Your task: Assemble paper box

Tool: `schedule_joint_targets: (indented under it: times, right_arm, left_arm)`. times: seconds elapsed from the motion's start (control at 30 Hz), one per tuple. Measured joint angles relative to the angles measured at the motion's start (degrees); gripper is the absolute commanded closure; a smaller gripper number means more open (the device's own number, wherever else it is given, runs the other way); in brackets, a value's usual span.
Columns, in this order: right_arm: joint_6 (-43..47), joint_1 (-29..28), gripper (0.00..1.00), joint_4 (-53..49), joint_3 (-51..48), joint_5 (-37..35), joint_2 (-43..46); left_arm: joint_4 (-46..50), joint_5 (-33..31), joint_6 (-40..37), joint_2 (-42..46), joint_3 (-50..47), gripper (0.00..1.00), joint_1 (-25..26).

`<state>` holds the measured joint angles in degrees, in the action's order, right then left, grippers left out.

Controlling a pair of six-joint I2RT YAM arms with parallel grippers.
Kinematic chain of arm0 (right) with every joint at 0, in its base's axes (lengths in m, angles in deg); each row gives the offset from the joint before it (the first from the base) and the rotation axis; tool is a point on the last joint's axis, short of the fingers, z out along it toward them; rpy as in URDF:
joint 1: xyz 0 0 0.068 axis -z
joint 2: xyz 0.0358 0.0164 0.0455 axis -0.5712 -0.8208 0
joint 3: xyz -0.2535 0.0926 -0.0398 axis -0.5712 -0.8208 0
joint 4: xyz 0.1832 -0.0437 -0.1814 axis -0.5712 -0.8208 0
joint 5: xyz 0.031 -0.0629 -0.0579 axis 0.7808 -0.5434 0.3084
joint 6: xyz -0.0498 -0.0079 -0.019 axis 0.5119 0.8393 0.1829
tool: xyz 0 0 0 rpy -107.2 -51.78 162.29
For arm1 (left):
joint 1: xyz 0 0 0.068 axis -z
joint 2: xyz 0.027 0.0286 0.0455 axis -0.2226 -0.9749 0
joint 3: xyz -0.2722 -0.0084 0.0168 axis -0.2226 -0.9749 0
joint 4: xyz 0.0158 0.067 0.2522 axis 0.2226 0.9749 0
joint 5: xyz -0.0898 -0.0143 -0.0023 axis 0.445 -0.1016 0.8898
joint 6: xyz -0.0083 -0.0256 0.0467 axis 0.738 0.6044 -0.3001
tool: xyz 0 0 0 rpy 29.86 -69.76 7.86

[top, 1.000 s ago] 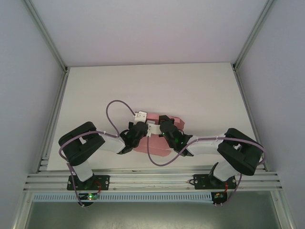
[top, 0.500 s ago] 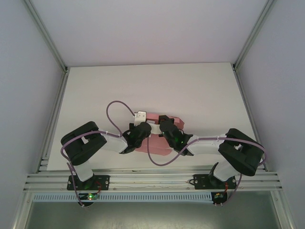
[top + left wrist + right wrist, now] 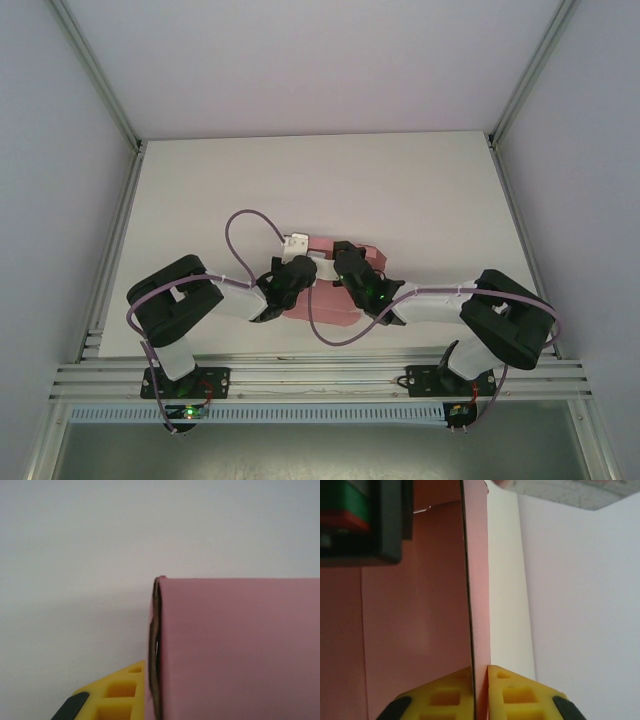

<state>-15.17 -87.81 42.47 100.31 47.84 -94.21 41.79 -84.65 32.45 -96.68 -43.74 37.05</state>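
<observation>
The right gripper (image 3: 479, 680) is pinching a thin upright panel of the pink paper box (image 3: 420, 630), pads nearly closed and the panel running straight ahead. The left gripper (image 3: 150, 690) is clamping the box's doubled edge, its far pad hidden. From above, both wrists are crowding over the box mid-table (image 3: 400, 190), masking its shape.

The paper box (image 3: 240, 650) is pink, the table (image 3: 300, 180) white.

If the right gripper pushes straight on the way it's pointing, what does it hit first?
The paper box: the right gripper straddles a pink panel of it that runs straight ahead, so it would ride deeper onto it. A dark block sits left of that line; depth is unclear.
</observation>
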Motion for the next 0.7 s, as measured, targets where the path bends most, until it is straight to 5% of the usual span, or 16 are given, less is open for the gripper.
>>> schedule_joint_targets:
  times: [0.17, 0.27, 0.3, 0.33, 0.7]
  right_arm:
    - [-4.5, 0.8, 0.67, -5.4, 2.1, 0.9, 1.6]
    - [-6.2, 1.3, 0.34, -9.0, 3.5, 2.2, 3.7]
    - [-6.8, 1.5, 0.09, -10.8, 4.0, 2.9, 4.8]
    - [-7.1, 1.7, 0.02, -12.5, 4.3, 3.6, 6.0]
    - [-17.8, 3.0, 0.02, -21.7, 4.4, 14.2, 27.6]
  left_arm:
    - [0.6, -0.5, -2.7, 1.2, 0.0, 1.0, 0.0]
    - [1.2, -1.0, -3.4, 2.7, 0.0, 1.0, 0.0]
    - [1.4, -1.2, -3.5, 3.1, 0.0, 1.0, 0.0]
    - [1.5, -1.5, -3.5, 3.5, 0.0, 1.0, 0.0]
    - [8.7, -1.8, 0.3, 9.9, -0.6, 1.0, 0.0]
